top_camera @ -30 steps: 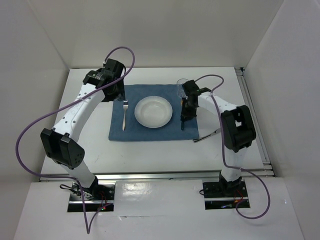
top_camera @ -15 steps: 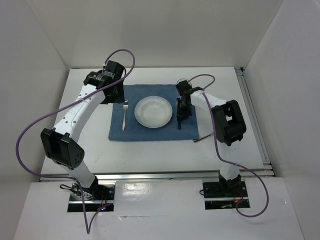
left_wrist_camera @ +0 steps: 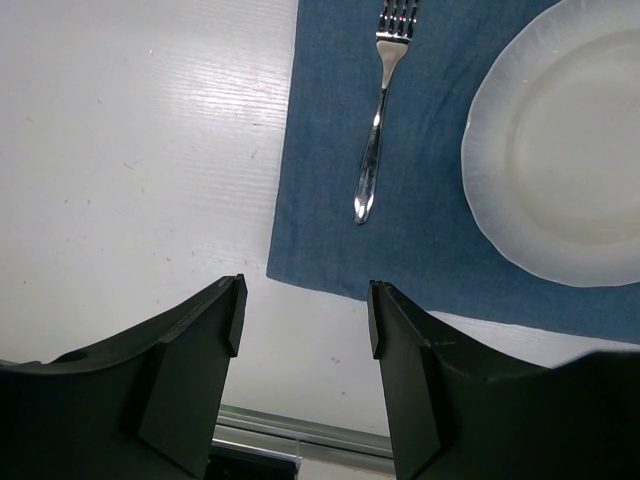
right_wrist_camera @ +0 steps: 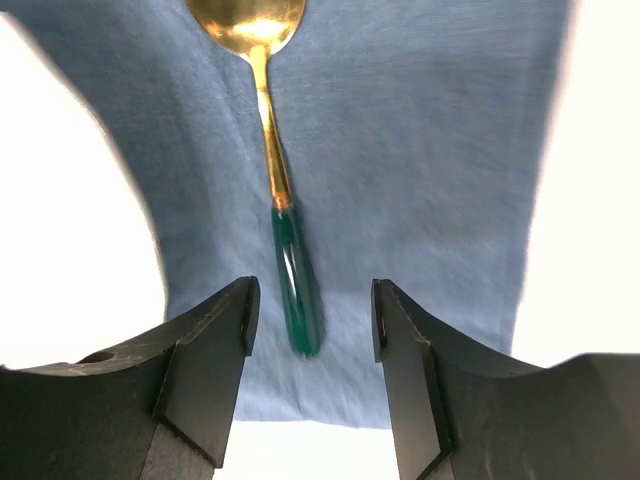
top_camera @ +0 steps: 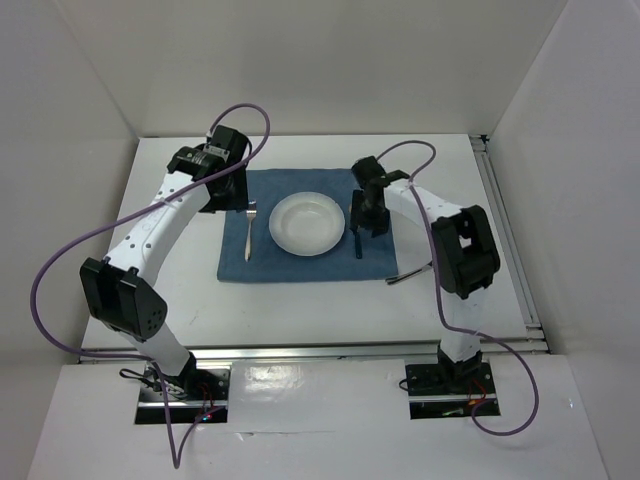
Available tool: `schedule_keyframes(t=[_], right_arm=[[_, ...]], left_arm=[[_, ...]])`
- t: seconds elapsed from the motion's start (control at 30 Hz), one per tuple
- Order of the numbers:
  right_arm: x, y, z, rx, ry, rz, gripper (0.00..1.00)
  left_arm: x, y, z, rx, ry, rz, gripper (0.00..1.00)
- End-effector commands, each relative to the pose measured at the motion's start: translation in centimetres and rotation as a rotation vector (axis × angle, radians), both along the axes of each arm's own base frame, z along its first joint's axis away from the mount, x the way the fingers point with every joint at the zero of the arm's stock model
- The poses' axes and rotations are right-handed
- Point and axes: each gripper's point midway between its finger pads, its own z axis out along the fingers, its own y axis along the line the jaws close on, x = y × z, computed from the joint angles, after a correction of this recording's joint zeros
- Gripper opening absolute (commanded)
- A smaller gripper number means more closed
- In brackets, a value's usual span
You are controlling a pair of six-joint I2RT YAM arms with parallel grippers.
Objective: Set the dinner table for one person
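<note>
Right tool (right_wrist_camera: 312, 300), jaws apart and empty, has shifted closer to the plate (top_camera: 307, 223) than a second ago. It hangs over the green-handled spoon (right_wrist_camera: 273, 175), which lies on the blue mat (right_wrist_camera: 420, 150). Left tool (left_wrist_camera: 305, 330) hovers, jaws apart, near the fork (left_wrist_camera: 372, 160). The mat lies mid-way across the white surface (top_camera: 300, 310).

Mostly matt stuff here, with a few shiny bits.
The table (top_camera: 300, 300) is smooth, matt white, faintly scuffed up close, with bare metal rails (top_camera: 330, 350) on its near edge. The mat (left_wrist_camera: 330, 230) is blue woven cloth, soft and dull. The fork (left_wrist_camera: 372, 150) is polished silver metal, and the plate (left_wrist_camera: 560, 150) is smooth white with a low satin sheen. The spoon (right_wrist_camera: 278, 180) has a shiny gold metal bowl and a glossy dark green handle. The fingers (right_wrist_camera: 205, 370) look like matt black plastic.
</note>
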Motion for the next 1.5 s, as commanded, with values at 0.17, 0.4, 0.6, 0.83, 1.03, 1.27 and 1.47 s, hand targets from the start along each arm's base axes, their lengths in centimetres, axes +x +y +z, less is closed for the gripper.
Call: schedule_keyframes(t=[0.17, 0.4, 0.6, 0.83, 1.03, 1.27, 1.47], right_arm=[[-3.7, -8.2, 8.6, 0.001, -0.202, -0.282, 0.59], [-10.8, -12.3, 1.7, 0.116, -0.037, -0.539, 0.76], [-10.4, -12.2, -0.7, 0.140, -0.011, -0.608, 0.69], [-10.2, -12.5, -2.6, 0.122, 0.015, -0.654, 0.64], [-10.4, -14.2, -3.8, 0.037, 0.027, -0.751, 0.50], [-11.2, -16.0, -4.8, -0.036, 0.046, -0.781, 0.39], [-10.9, -18.4, -4.2, -0.172, 0.023, -0.810, 0.32]], left_arm=[[-0.1, -1.0, 1.6, -0.072, -0.062, -0.019, 0.69], [-0.4, -1.3, 1.3, -0.089, -0.055, -0.030, 0.69], [-0.4, -1.8, 2.1, -0.123, -0.092, -0.043, 0.69], [-0.6, -2.4, 2.8, -0.160, -0.109, -0.063, 0.69], [-0.5, -2.6, 2.5, -0.165, -0.098, -0.067, 0.69], [-0.6, -2.3, 2.2, -0.149, -0.091, -0.069, 0.69], [-0.3, -2.4, 2.2, -0.144, -0.090, -0.077, 0.69]])
